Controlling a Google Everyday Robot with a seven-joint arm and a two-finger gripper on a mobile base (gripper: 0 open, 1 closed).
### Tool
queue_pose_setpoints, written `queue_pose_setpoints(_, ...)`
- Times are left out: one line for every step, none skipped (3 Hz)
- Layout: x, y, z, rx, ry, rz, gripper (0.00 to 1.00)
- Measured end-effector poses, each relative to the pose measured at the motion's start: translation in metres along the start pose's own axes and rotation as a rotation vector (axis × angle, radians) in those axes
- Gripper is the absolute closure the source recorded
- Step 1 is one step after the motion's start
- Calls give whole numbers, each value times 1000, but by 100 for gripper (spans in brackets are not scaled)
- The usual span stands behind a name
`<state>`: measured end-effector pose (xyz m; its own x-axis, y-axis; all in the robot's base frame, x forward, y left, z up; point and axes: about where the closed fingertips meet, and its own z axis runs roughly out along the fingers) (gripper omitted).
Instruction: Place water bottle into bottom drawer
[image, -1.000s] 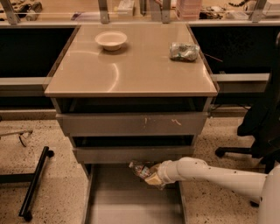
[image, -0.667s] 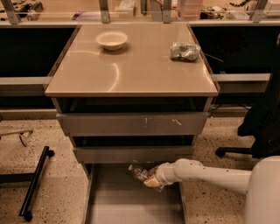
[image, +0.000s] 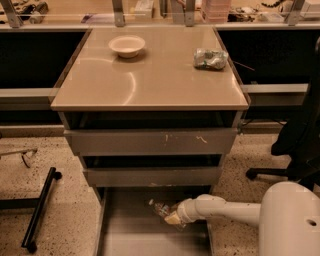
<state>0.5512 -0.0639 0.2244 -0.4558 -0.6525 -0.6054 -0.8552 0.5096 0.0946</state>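
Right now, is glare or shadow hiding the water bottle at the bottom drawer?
Camera view: glare only as a curved streak on the tabletop near the bowl; shadow from the cabinet dims the back of the bottom drawer, where the water bottle at the gripper shows faintly.

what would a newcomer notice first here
The white arm reaching in from the lower right, its gripper at the water bottle over the open bottom drawer. Next, the tan cabinet top, with a pale bowl at its back left and a crumpled foil bag at back right.
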Motion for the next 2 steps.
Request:
queue_pose_setpoints(21, 8, 14, -38, -25, 47, 100)
queue_pose_setpoints(37, 18, 29, -100, -39, 69, 100)
